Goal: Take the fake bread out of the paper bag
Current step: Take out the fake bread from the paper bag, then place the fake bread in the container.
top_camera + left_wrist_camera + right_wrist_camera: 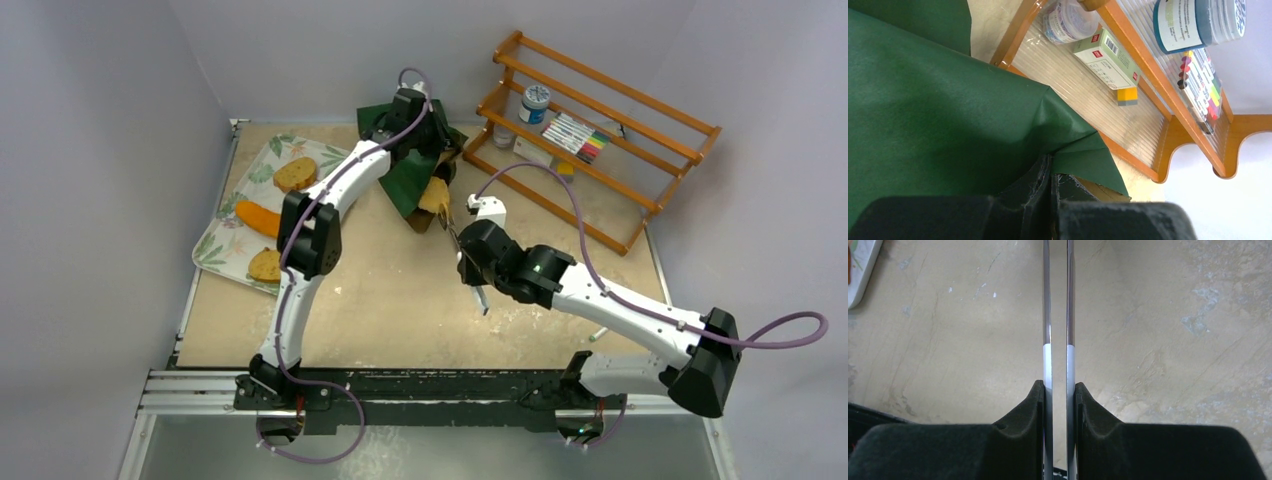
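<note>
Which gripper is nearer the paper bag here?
Left. The left gripper is pinched on a fold of the paper bag at its far end. The right gripper is off the bag, on its near side, holding metal tongs.

Matt paper bag (938,110), glossy wooden rack (1175,142), shiny metal tongs (1047,360).

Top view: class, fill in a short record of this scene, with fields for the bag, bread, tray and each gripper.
bag: dark green, open end nearest the right arm
bread: one piece at the bag's open end
tray: floral, left of the bag, three pieces on it
left gripper: shut on a fold of the bag
right gripper: shut on tongs
tongs: blades almost together, no bread between them in the wrist view
</note>
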